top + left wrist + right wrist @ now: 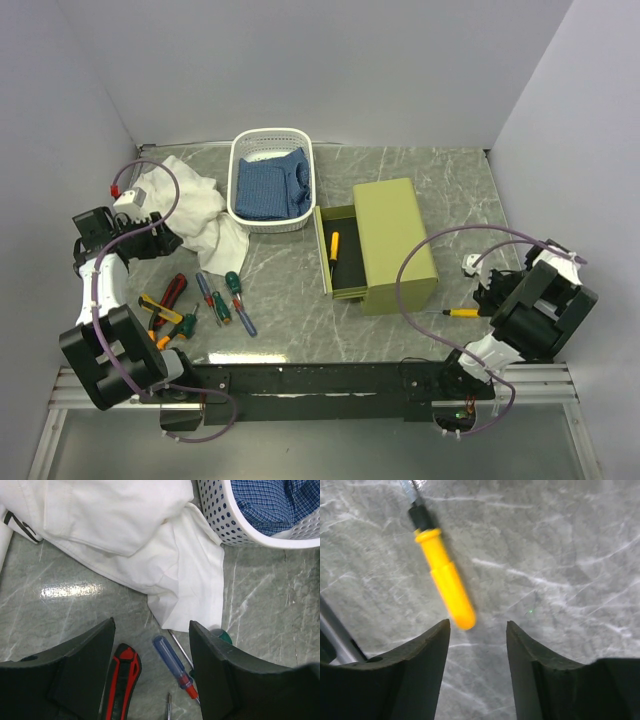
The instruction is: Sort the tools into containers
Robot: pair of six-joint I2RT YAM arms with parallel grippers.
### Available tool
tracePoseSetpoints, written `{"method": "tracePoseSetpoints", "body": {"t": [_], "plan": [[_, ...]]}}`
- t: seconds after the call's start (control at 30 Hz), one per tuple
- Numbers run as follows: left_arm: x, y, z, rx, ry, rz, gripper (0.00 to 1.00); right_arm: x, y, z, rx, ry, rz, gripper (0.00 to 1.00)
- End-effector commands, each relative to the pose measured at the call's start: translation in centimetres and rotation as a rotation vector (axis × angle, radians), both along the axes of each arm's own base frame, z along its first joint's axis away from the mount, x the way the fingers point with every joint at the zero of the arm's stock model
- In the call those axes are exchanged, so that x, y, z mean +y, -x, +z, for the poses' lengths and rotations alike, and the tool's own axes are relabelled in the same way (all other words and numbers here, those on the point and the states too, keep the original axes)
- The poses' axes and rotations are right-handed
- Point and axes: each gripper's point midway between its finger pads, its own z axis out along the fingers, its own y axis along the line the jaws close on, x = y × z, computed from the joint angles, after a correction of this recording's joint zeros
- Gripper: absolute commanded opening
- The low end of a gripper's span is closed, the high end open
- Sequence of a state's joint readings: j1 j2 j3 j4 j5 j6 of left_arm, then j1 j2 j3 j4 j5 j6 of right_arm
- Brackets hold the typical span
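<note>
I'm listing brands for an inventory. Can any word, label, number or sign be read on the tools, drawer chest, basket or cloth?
No text can be read in any view.
The yellow screwdriver, blue-handled screwdriver, green drawer chest and white basket show plain surfaces.
The white cloth has a small black mark at its edge, and no lettering can be made out on it.

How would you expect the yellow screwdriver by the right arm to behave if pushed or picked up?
The yellow screwdriver has a round, smooth handle, so a sideways push would probably roll it on the glossy table. It looks stiff and light; the slim plastic might slip in a loose grip.
</note>
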State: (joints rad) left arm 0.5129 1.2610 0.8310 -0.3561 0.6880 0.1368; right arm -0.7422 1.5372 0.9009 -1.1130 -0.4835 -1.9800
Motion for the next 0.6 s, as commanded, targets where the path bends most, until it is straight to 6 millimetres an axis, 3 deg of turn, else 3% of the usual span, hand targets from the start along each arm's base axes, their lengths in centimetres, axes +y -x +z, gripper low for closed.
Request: {"method": "tracePoseSetpoints", "body": {"t": [0.0, 0.27, 0.43, 0.57], "plan": [[-0.3, -0.1, 1.0, -0.037, 0.007, -0.016, 0.66, 0.6, -3.6, 0.5, -0.339, 0.115, 0.611, 0.57], [0.3, 0.1, 1.5, -0.026, -0.033, -0.002, 0.66, 1.9, -2.5, -2.5, -0.269, 0.14, 0.713, 0.54], [0.4, 0.1, 1.5, -0.029, -0.04, 0.002, 0.66, 1.4, -2.3, -3.4, -0.246, 0.176, 0.718, 0.33], [0.1, -0.2, 1.7, -0.044, -0.019, -0.003, 0.66, 0.1, -2.7, -1.7, -0.247, 0.194, 0.68, 0.18]]}}
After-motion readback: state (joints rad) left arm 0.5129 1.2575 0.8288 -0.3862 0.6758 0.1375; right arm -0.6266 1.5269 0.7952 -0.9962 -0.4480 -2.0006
